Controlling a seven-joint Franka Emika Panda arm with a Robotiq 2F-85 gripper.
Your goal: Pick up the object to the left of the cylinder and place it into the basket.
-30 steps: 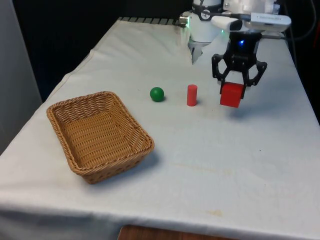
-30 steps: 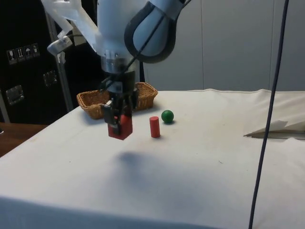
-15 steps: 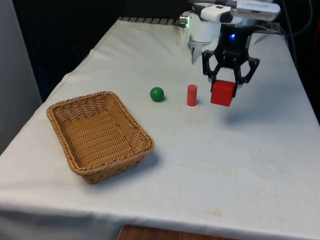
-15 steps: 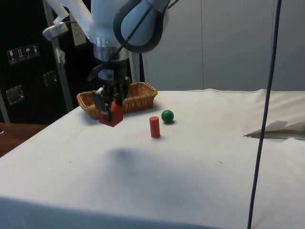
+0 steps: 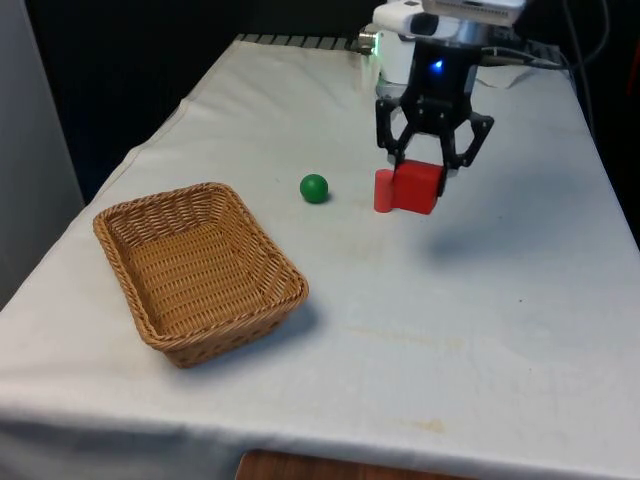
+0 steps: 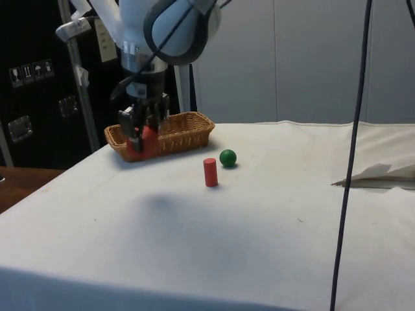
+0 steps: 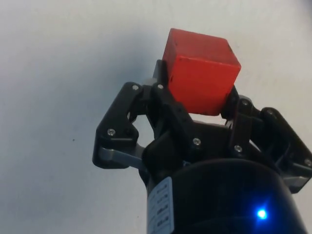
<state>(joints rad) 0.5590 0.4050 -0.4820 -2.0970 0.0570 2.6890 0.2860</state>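
Observation:
A red cube (image 5: pixel 416 187) hangs above the table, and my gripper (image 5: pixel 428 170) is shut on it. From the wrist camera the red cube (image 7: pixel 200 70) sits clamped between the two black fingers (image 7: pixel 168 105). In the front view the cube partly covers the red cylinder (image 5: pixel 381 190), which stands upright on the cloth. A green ball (image 5: pixel 314 188) lies at the front view's left of the cylinder. The wicker basket (image 5: pixel 150 320) sits further to the front view's left, nearer the camera. In the side view the gripper (image 6: pixel 139 133) holds the cube (image 6: pixel 146 141) in front of the basket (image 6: pixel 188 129).
White cloth covers the table (image 5: pixel 480 330). In the side view the red cylinder (image 6: pixel 210 172) and green ball (image 6: pixel 227 157) stand side by side, and a fold of cloth (image 6: pixel 376 175) lies at the table's right. A dark cable (image 6: pixel 350 155) hangs down there.
The gripper has carried the red cube up and towards the front view's left, from beside the cylinder to partly in front of it. The ball, cylinder and basket stay put.

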